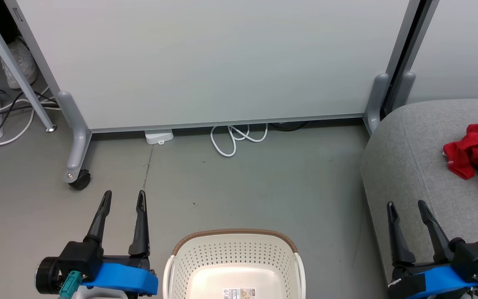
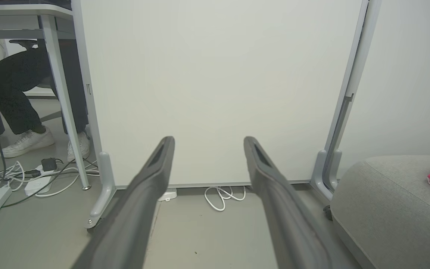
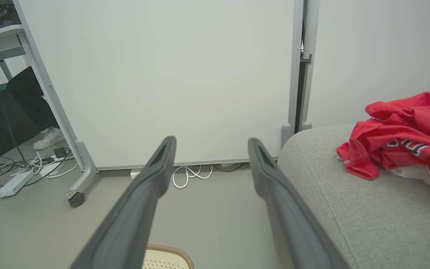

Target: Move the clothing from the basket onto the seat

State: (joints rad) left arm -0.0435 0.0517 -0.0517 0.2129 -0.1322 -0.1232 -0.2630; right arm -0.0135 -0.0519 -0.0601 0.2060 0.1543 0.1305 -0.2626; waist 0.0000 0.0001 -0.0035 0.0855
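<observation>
Ok so the head view looks straight down into the basket [image 1: 235, 231]: it's on the grey floor between the two arms, bare cream bottom with a sticker [image 1: 239, 293] on it. The left gripper [image 1: 124, 195] is just left of the basket and the right gripper [image 1: 406, 204] is over the near edge of the seat [image 1: 409, 166]. Both have their fingers spread wide with nothing between them. The clothing [image 1: 477, 145] is a crumpled red heap up on the seat, far right, well away from the basket. The right wrist view gets much closer to that heap, and there you can make out white trim and some white lettering on the red, plus a sliver of the basket's brown rim at the bottom edge. The left wrist view catches just a bit of red at its right edge, but it does give you a person's legs [image 2: 17, 86] in dark trousers under a desk behind the white panel [image 1: 222, 62]. Counts: two grippers with four dark fingers in all, one basket and one seat. There's one red heap, and I can't tell how many garments are in it. Also one looped white cable [image 1: 235, 139] at the foot of the panel, one caster [image 1: 80, 179] in the head view, and two white sneakers [image 2: 28, 142] in the left wrist view.
</observation>
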